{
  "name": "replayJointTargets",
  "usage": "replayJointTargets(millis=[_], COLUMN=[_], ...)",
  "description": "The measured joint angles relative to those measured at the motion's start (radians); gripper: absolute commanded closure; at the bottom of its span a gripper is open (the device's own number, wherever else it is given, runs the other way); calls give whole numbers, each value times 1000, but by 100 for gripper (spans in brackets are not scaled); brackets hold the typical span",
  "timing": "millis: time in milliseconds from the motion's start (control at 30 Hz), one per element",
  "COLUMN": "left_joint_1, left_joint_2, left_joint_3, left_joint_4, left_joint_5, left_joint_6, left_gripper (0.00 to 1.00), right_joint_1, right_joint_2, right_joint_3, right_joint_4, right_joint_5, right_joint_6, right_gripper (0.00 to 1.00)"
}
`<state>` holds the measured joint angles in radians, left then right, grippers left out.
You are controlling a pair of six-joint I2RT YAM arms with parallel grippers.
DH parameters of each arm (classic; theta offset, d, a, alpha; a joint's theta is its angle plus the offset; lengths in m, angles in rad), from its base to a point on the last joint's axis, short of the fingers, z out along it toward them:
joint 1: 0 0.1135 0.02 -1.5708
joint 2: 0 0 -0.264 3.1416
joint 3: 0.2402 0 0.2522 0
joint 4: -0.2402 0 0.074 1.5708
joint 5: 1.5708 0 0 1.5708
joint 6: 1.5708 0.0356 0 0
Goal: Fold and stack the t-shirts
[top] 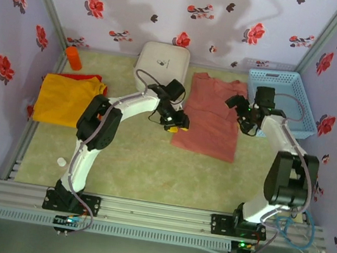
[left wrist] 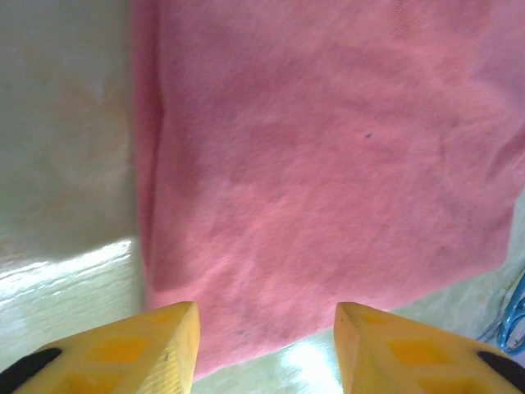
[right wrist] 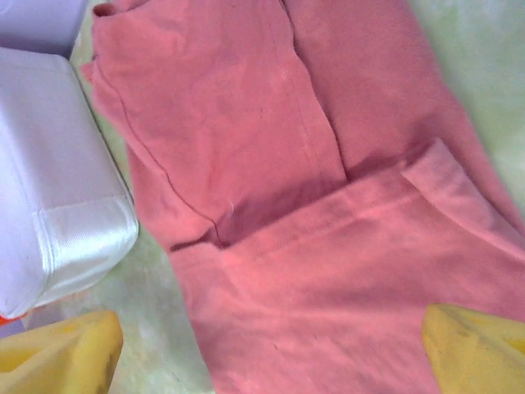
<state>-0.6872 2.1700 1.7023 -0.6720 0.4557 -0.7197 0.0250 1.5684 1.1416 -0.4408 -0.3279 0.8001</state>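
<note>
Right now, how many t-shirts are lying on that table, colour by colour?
Salmon-pink t-shirt: 1
Yellow-orange t-shirt: 1
Red t-shirt, just an edge showing past the yellow-orange one: 1
Total: 3

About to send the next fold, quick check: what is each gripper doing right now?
Left gripper: open, holding nothing, over the pink t-shirt near its edge.
Right gripper: open, holding nothing, above the same shirt.
</note>
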Motion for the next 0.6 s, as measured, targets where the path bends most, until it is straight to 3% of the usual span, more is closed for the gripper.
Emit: replayJointTargets(millis=[167, 300, 600], left_joint_1=[11, 11, 8], left_joint_2=[-78, -127, -131], left_joint_3=[-146, -229, -261], left_joint_4=[-3, 0, 58], left_joint_5=[0, 1, 24], left_joint_6=[19, 19, 7], left_gripper=[59, 54, 53], right_joint_1=[0, 0, 19], right_joint_2=[-153, -232, -261], right_joint_3=[-153, -306, -491], right_joint_4=[-95, -151, -124], right_joint_5=[55, 105, 122], right_joint_6=[-61, -85, -55], right_gripper=[19, 28, 38])
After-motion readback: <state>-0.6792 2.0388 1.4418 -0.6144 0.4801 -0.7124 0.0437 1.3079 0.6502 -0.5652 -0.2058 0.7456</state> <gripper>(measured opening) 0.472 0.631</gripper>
